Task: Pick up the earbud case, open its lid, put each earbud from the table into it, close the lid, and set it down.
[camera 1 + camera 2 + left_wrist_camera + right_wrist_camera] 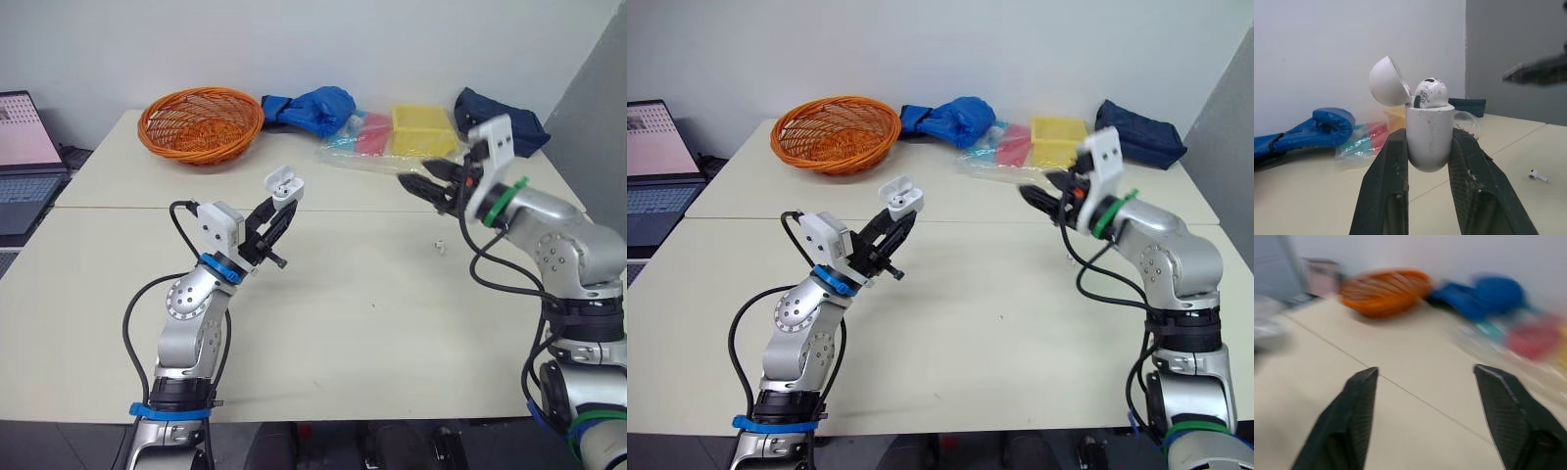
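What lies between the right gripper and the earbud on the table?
Nothing: the left eye view shows bare table from right gripper to earbud.

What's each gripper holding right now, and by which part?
Left gripper clamps the earbud case by its lower body, one finger on each side; lid open, one earbud seated. Right gripper is open and holds nothing.

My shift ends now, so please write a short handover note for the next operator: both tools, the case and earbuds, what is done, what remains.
The left tool is shut on the earbud case, held above the table, lid open.
The right tool is open and empty, raised over the table.
Done: case picked up, lid opened, first earbud seated inside.
Remaining: the second earbud lies on the table on the robot's right; place it in, close the lid, set the case down.
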Robot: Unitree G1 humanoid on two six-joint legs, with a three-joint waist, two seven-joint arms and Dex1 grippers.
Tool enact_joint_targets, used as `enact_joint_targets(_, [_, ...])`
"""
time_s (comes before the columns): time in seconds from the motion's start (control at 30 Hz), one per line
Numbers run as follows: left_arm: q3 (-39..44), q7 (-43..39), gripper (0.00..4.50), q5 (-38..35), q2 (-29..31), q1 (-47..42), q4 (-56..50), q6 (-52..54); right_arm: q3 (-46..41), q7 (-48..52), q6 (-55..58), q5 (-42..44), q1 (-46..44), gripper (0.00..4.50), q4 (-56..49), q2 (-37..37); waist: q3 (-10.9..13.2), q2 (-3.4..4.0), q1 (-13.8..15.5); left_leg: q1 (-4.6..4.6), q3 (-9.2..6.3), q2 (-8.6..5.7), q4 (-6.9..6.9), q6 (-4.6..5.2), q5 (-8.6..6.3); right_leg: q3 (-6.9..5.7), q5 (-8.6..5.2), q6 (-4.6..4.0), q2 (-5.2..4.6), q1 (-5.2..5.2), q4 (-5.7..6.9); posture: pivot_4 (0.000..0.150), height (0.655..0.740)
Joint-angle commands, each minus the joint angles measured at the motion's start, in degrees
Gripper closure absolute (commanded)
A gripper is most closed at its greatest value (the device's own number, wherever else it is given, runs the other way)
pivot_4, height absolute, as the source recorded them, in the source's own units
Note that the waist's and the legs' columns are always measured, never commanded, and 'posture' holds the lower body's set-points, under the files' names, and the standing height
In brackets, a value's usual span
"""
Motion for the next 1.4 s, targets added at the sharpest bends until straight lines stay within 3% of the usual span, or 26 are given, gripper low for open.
enact_joint_targets(0.03, [0.67, 0.91, 3.77, -0.84, 0.27, 0.07, -3.98, -0.16, 1.58, -4.7, -9.38, -7.47, 0.06, 0.02, 6.01, 1.57, 0.01, 0.01, -0.15, 0.0, 0.03, 0.0, -0.04, 0.0, 0.0, 0.03, 0.01, 0.02, 0.0, -0.02, -0.04, 0.15, 0.74])
enact_joint_targets(0.23, [0.66, 1.38, 3.77, -0.78, 0.61, 0.38, -4.74, 0.33, 0.79, -9.83, -10.99, -11.44, 1.92, 0.02, 10.41, 5.24, 0.01, 0.02, 0.11, -0.02, 0.04, -0.01, -0.28, 0.0, 0.0, 0.04, 0.03, 0.05, 0.0, -0.04, -0.21, 0.15, 0.74])
enact_joint_targets(0.4, [0.6, 2.06, 3.77, -0.67, 0.77, 0.16, -5.7, 1.33, -0.53, -16.73, -6.98, -12.38, 8.27, 0.02, 6.36, 10.87, 0.01, 0.02, 0.18, -0.02, 0.0, 0.0, -0.34, 0.0, 0.0, 0.0, 0.03, 0.04, -0.01, -0.02, -0.24, 0.15, 0.74])
enact_joint_targets(0.63, [0.57, 2.48, 3.77, -0.78, 1.13, 0.57, -7.01, 2.55, -1.38, -18.76, -3.09, -12.36, 13.1, 0.02, -0.52, 12.15, 0.01, 0.03, 0.21, 0.02, 0.01, -0.04, -0.34, -0.01, 0.01, 0.01, 0.03, 0.06, -0.05, 0.01, -0.21, 0.15, 0.74])
enact_joint_targets(0.8, [0.34, 2.48, 3.77, -0.75, 1.05, -0.42, -6.87, 2.99, -3.89, -21.27, -4.0, -12.55, 11.21, 0.02, 3.99, 12.72, 0.01, 0.03, 0.2, 0.08, 0.01, -0.03, -0.34, 0.0, 0.01, 0.01, 0.03, 0.06, 0.0, 0.03, -0.19, 0.15, 0.74])
enact_joint_targets(0.9, [0.4, 2.34, 3.77, -0.73, 1.04, -0.57, -6.79, 3.1, -4.29, -20.73, -5.34, -12.55, 9.95, 0.6, 6.74, 12.66, 0.01, 0.03, 0.2, 0.1, 0.02, -0.05, -0.33, 0.0, 0.01, 0.02, 0.04, 0.06, -0.01, 0.06, -0.19, 0.15, 0.74])
enact_joint_targets(1.07, [0.37, 2.12, 3.77, -0.75, 0.99, -0.32, -6.83, 2.96, -3.99, -19.4, -7.85, -13.15, 8.1, 2.27, 11.68, 11.96, 0.01, 0.03, 0.17, 0.15, 0.08, -0.04, -0.33, 0.0, 0.01, 0.02, 0.05, 0.08, -0.01, 0.08, -0.19, 0.15, 0.74])
enact_joint_targets(1.23, [0.57, 1.96, 3.77, -0.78, 1.05, 0.56, -6.94, 2.63, -2.15, -16.61, -7.53, -13.8, 9.44, 4.05, 9.6, 11.28, 0.01, 0.03, 0.17, 0.18, 0.06, -0.02, -0.33, 0.0, 0.01, 0.04, 0.05, 0.08, 0.0, 0.09, -0.17, 0.15, 0.74])
enact_joint_targets(1.4, [0.64, 2.05, 3.77, -0.72, 0.82, 1.69, -7.17, 2.13, -1.39, -12.03, -4.47, -12.89, 14.63, 4.09, 2.01, 9.04, 0.0, 0.03, 0.23, 0.16, 0.04, -0.02, -0.33, 0.0, 0.01, 0.04, 0.04, 0.08, 0.0, 0.1, -0.19, 0.15, 0.74])
